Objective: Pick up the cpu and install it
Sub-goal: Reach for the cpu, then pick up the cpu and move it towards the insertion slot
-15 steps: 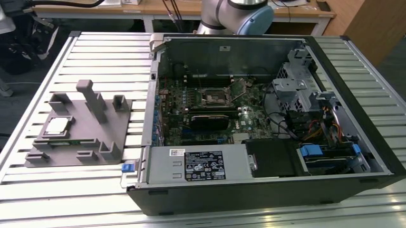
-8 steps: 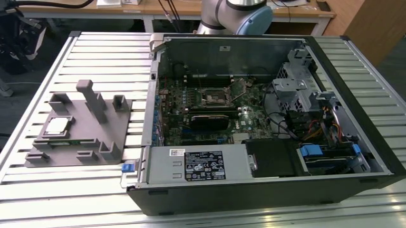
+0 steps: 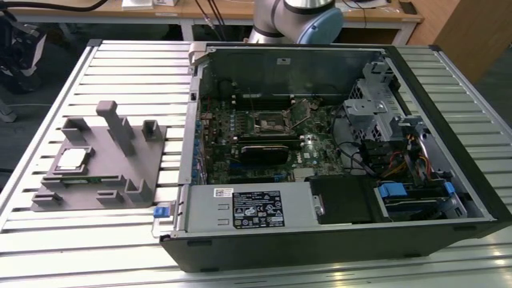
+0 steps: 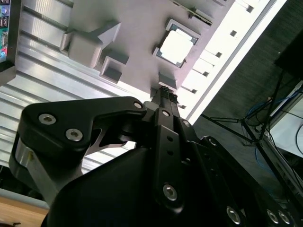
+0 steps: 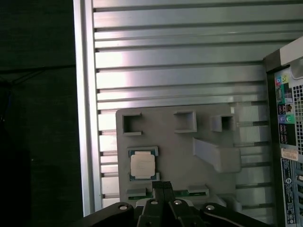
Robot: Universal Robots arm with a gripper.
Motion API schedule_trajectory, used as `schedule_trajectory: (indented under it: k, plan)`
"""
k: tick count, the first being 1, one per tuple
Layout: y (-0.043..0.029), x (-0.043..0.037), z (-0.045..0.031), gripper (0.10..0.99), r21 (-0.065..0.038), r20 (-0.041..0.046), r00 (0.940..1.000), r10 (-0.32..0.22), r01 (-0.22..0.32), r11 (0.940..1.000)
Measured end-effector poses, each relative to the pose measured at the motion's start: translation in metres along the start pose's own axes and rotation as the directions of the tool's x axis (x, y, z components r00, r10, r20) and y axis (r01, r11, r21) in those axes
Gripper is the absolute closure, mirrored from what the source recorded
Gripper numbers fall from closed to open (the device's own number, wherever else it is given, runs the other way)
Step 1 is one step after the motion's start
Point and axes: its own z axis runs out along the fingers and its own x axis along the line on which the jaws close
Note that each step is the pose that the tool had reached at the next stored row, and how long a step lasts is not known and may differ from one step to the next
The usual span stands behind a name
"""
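Observation:
The cpu (image 3: pixel 72 159) is a small silver-topped square lying flat in a recess of the grey tray (image 3: pixel 104 180), on the exterior view's left. Both wrist views look down on it from well above: cpu (image 5: pixel 143 164), cpu (image 4: pixel 176 47). My gripper (image 5: pixel 162 185) hangs in the air over the tray (image 5: pixel 189 137), its black fingers pressed together and holding nothing. In the second wrist view the gripper (image 4: pixel 165 92) points toward the tray edge just beside the chip. The motherboard's black socket frame (image 3: pixel 268 123) sits inside the open computer case.
The open computer case (image 3: pixel 336 234) fills the exterior view's middle and right, with its drive cage (image 3: pixel 376 108), cables and power supply (image 3: pixel 248 207). The tray carries upright grey blocks (image 3: pixel 116 126). Everything rests on a ribbed aluminium table (image 3: pixel 120 66). The arm's base (image 3: pixel 296 18) stands behind the case.

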Motion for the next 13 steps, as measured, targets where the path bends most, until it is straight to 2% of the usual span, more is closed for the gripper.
schedule_trajectory:
  k: [3,13]
  plan:
    - [-0.0003,0.0032,0.0007,0.98,0.0,0.0,1.0,0.0,0.0,1.0]
    - [-0.0004,0.0036,0.0033,0.98,0.0,-0.0004,1.0,0.0,0.0,1.0]
